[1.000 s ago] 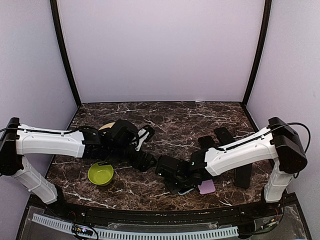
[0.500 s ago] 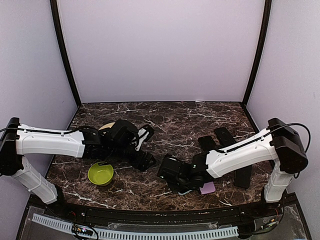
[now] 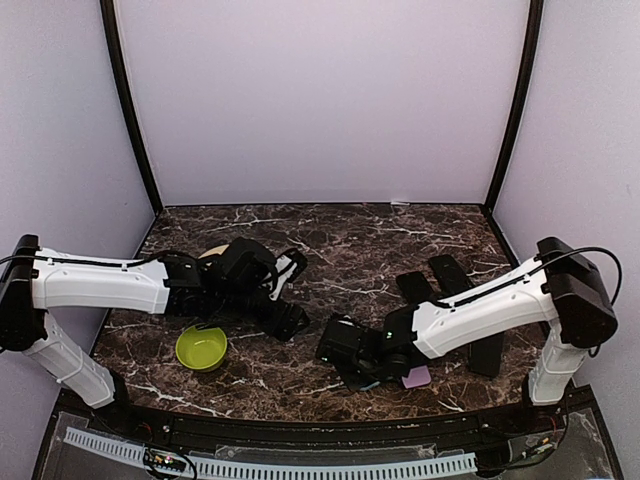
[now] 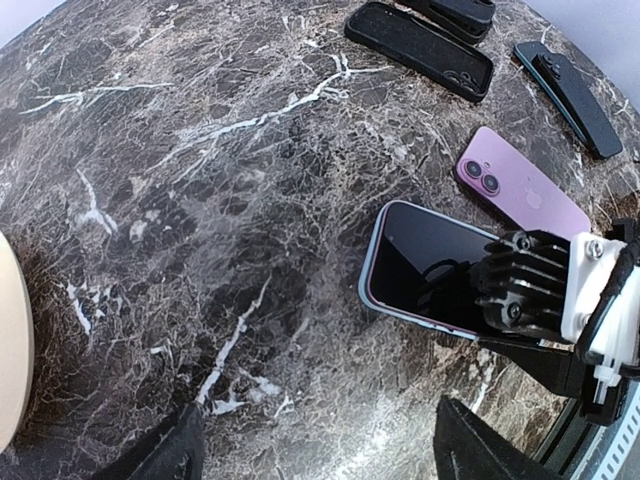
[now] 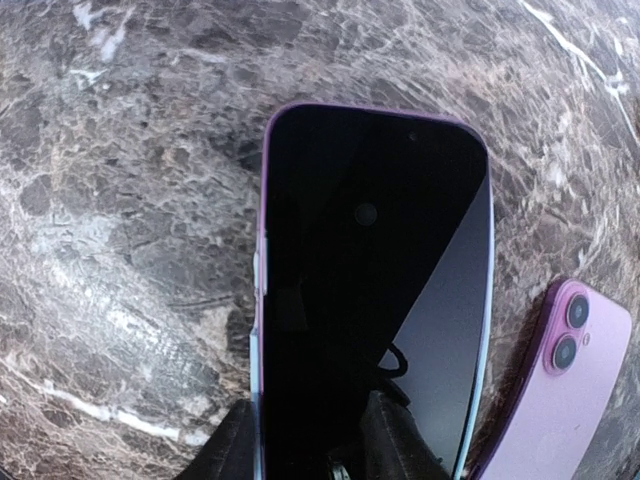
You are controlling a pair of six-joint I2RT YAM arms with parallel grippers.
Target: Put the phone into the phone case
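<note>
- Right tool [image 5: 312,445] opens around the screen-up phone [image 5: 375,270] by its near end, flat on the worktop [image 5: 120,250].
- Left tool [image 4: 320,450] gapes empty nearby, likely to assist; the black phone case [image 4: 418,48] lies well apart.

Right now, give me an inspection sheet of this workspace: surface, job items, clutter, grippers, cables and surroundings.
Surface: dark marbled table, no spills seen.
Job's things: phone screen up; black cases lying apart from it.
Clutter: pink phone face down beside the phone; green bowl; beige item, mostly hidden.
Grippers: left gripper open and empty; right gripper at the phone's end, opening, not gripping it.
Cables: black cable along the right arm; loose ones, nothing seen.
Surroundings: lilac walls, black corner posts.
</note>
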